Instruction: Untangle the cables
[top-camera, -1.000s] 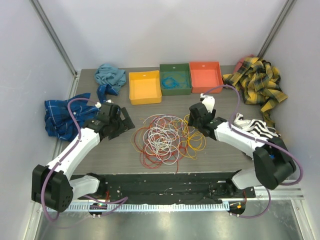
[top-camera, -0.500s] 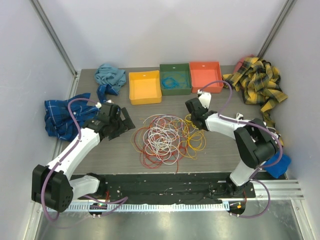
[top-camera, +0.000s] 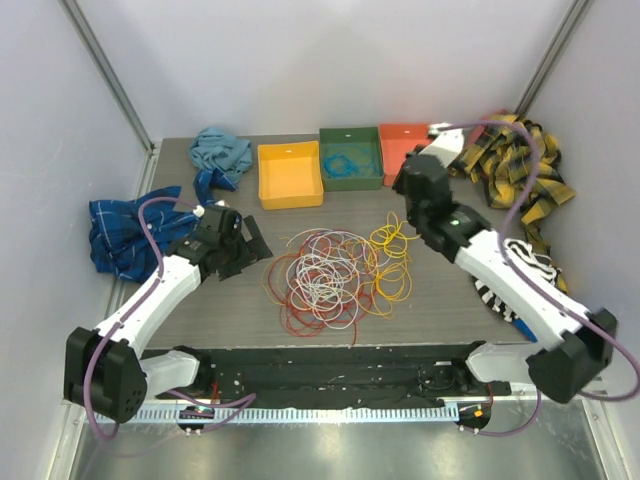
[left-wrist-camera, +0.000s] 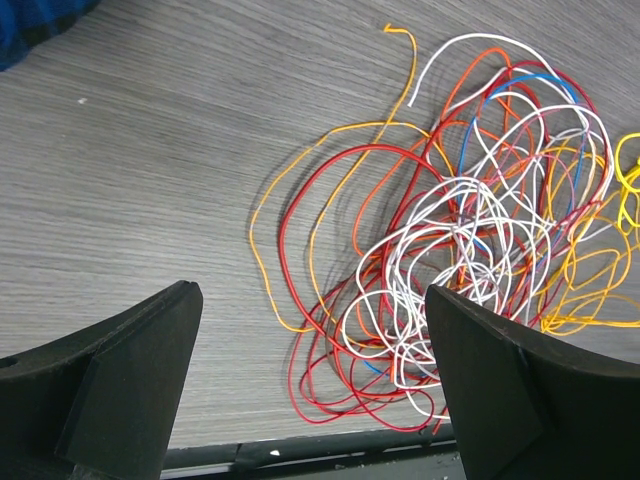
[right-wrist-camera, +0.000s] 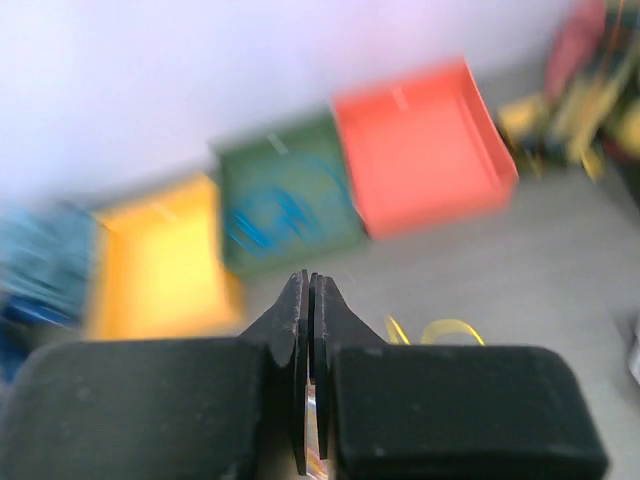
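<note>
The cables (top-camera: 325, 275) lie in a loose tangle of red, orange, white and yellow loops in the middle of the table. The left wrist view shows the same cables (left-wrist-camera: 470, 230), with a few blue strands among them. My left gripper (top-camera: 250, 245) is open at the tangle's left edge; its fingers (left-wrist-camera: 130, 380) straddle bare table and red loops, touching nothing. My right gripper (top-camera: 408, 198) hangs raised above the tangle's right side, shut and empty. In the blurred right wrist view its jaws (right-wrist-camera: 310, 285) are pressed together, with yellow loops (right-wrist-camera: 450, 330) behind.
Three trays stand at the back: yellow (top-camera: 289, 175), green (top-camera: 350, 172) holding a blue cable, and orange-red (top-camera: 405, 148). Cloths lie around the edges: blue plaid (top-camera: 120, 230), teal (top-camera: 220, 150), yellow plaid (top-camera: 520, 170) and black-and-white striped (top-camera: 520, 265).
My right gripper closed at the tangle's right edge, then rose and swung back toward the trays. The left arm has stayed still and open.
</note>
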